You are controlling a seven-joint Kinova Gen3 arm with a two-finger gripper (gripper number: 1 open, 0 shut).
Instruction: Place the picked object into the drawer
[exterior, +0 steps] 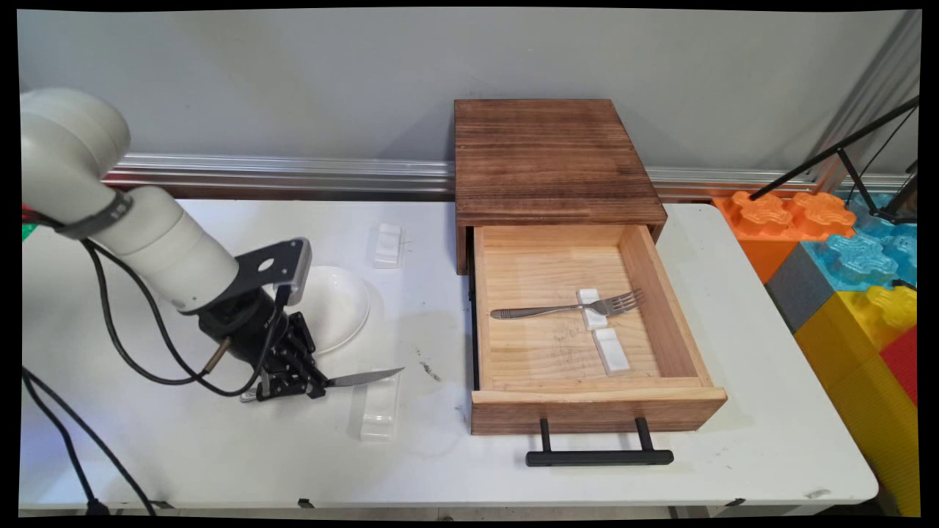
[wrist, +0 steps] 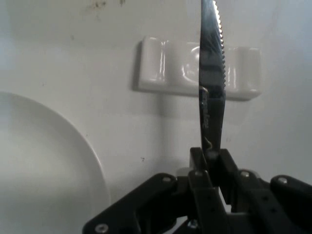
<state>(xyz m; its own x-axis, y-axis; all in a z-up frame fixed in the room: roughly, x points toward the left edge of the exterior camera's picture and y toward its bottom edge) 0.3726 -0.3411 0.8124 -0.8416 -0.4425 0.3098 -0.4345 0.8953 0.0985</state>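
Note:
My gripper is shut on a steel knife, low over the table's left front. The serrated blade points right, out over a white cutlery rest that lies on the table; in the hand view the blade crosses above that rest. The fingers pinch the knife near where blade meets handle. A white plate lies just behind the gripper, and its rim fills the hand view's lower left.
An open wooden drawer under a dark wooden box holds a fork laid on a white rest, with another rest beside it. A further rest lies at the back. Coloured foam blocks stand right.

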